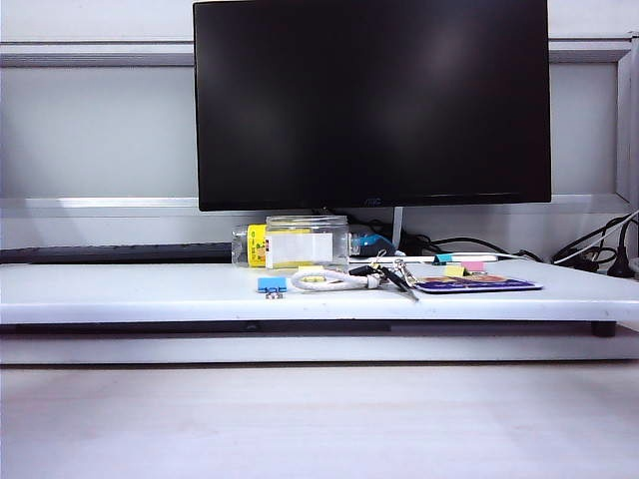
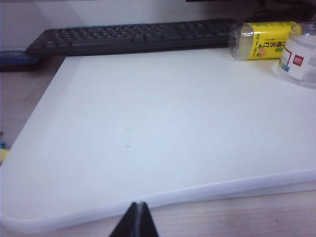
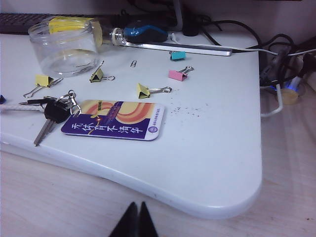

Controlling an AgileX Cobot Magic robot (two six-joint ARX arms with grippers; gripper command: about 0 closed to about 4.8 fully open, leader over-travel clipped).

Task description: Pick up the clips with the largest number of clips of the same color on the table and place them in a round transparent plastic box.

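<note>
We see both end effectors clenched and holding nothing: the left end effector (image 2: 139,219) and the right end effector (image 3: 138,219) hang off the near edge of the white table (image 3: 212,148). Three yellow clips (image 3: 143,90) lie near the round transparent plastic box (image 3: 63,47), at its 4 to 7 o'clock, beside a card (image 3: 113,126) and keys (image 3: 54,112).

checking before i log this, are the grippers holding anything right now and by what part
Nothing is held. The left gripper and right gripper are both shut and empty, short of the white board; the yellow clips lie untouched.
</note>
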